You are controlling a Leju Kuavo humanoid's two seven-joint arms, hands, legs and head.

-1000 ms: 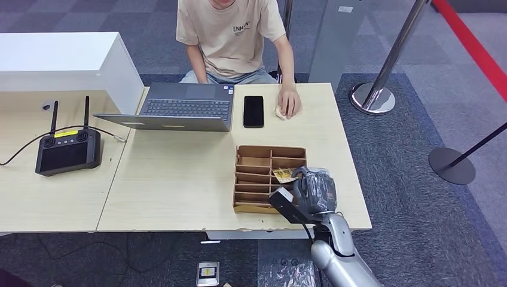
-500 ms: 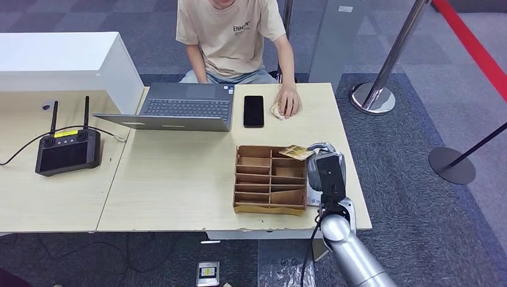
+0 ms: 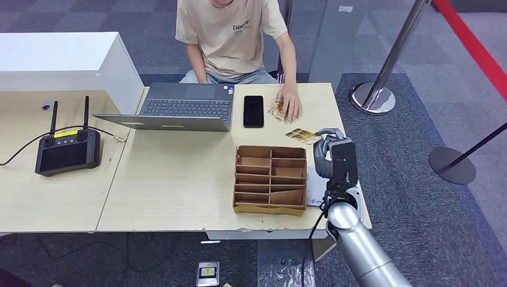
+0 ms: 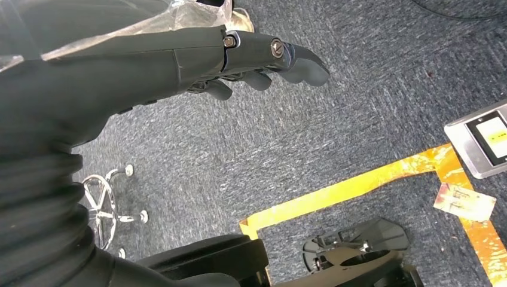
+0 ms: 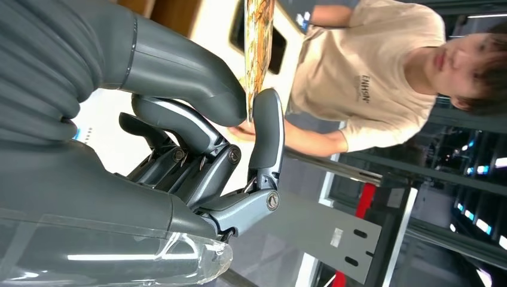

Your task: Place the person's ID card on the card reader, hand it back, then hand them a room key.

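While the right hand (image 3: 332, 150) hangs above the right end of the table (image 3: 179, 197), it pinches a yellow-patterned card (image 3: 302, 136) between its thumb (image 5: 197, 81) and one finger, the card sticking out from the fingertips toward the person (image 3: 233, 36) seated across the table. In the right wrist view the card (image 5: 258, 42) is seen edge-on, clamped at its lower end, with the other fingers curled in beneath. The card sits in the air just beyond the far right corner of the wooden divider box (image 3: 270, 179), between that box and the person's hand (image 3: 290, 101), which lies flat on the table beside a black phone (image 3: 253, 111). The person's beige shirt reads "ENHON" across the chest. An open laptop (image 3: 179, 107) stands left of the phone, and a black controller with two antennas (image 3: 67, 146) lies on the neighbouring table to the left. A flat white object (image 3: 315, 182) lies under the robot's forearm beside the box. Seen from its wrist camera, the left hand (image 4: 257, 60) hangs over grey carpet with its fingers loosely apart and nothing in them. Chrome posts (image 3: 382, 78) with a red belt stand on the right.
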